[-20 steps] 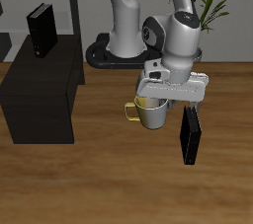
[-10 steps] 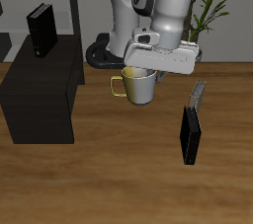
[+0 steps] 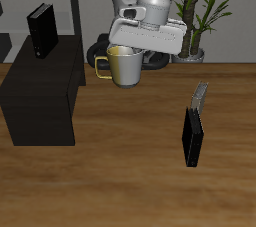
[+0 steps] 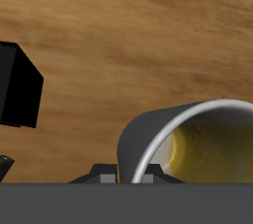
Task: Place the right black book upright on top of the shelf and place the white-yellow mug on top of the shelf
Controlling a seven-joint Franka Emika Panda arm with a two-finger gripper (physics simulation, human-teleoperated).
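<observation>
A white-yellow mug [image 3: 125, 66] hangs in the air, clamped at its rim by the gripper [image 3: 130, 46], between the shelf [image 3: 40, 96] and the robot's base. One black book [image 3: 41, 30] stands upright on the shelf top. Another black book [image 3: 191, 137] stands on the table [image 3: 120, 186], with a thin grey book [image 3: 200, 95] just behind it.

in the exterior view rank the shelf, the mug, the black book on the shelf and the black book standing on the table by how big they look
1. the shelf, by far the largest.
2. the white-yellow mug, held up by the gripper.
3. the black book on the table and the black book on the shelf: near-identical; the shelf one looks only a little bigger, so unranked.
</observation>
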